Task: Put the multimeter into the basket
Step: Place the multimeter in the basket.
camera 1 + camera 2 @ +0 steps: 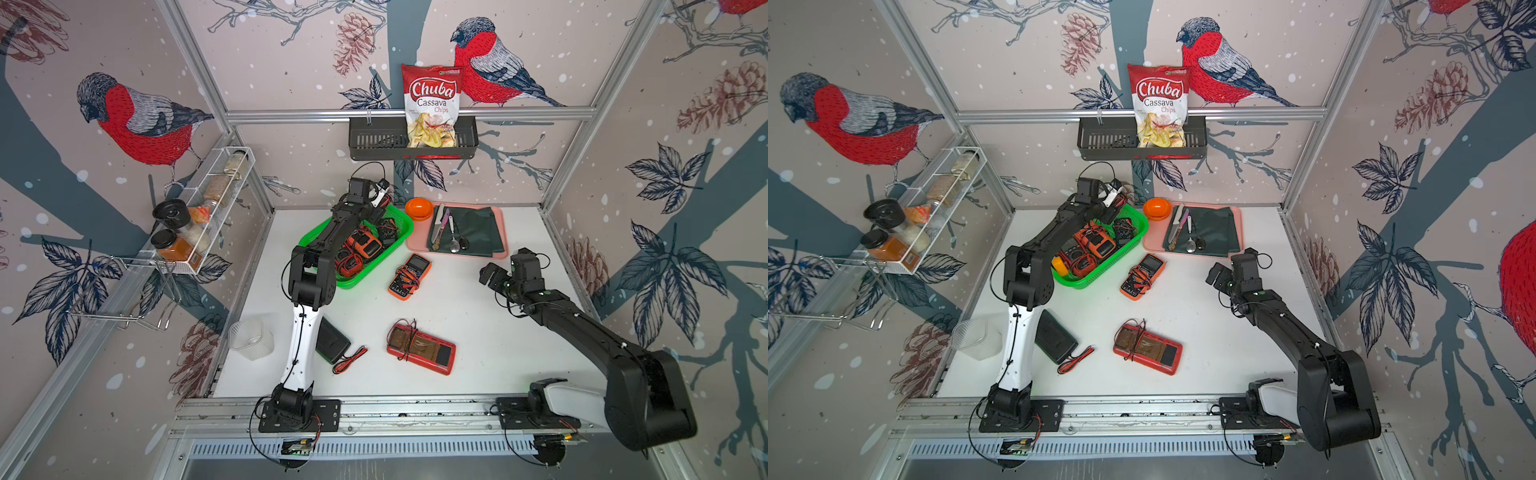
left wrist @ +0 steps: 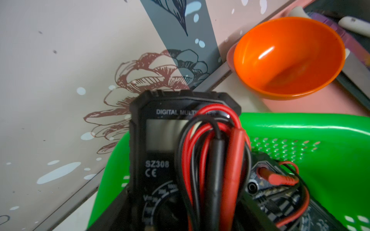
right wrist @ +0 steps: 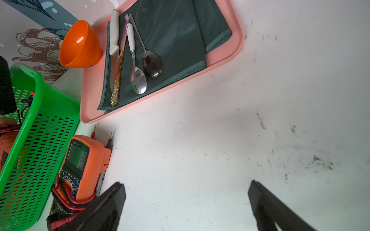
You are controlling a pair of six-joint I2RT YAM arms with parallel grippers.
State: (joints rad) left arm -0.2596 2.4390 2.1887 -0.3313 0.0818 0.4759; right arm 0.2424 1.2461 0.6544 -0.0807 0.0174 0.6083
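Observation:
My left gripper [image 2: 184, 217] is shut on a black multimeter [image 2: 160, 140] wrapped in red and black leads. It holds the meter tilted over the far end of the bright green basket [image 1: 361, 283] [image 1: 1086, 283] [image 2: 300, 128]. In both top views the left gripper [image 1: 376, 203] [image 1: 1106, 201] hangs above the basket's back rim. Several multimeters [image 1: 365, 245] lie inside the basket. On the table lie an orange multimeter [image 1: 409, 276] [image 3: 84, 166], a red one [image 1: 420, 348] and a black one [image 1: 332, 345]. My right gripper [image 1: 490, 275] [image 3: 186, 186] stands open over bare table, holding nothing.
A pink tray [image 1: 503, 232] with a dark cloth and cutlery sits at the back right, an orange bowl [image 1: 419, 208] on its corner. A clear plastic tub [image 1: 251, 338] stands front left. The black wall shelf [image 1: 374, 143] holds a chips bag. A white wire rack [image 1: 199, 216] carries jars.

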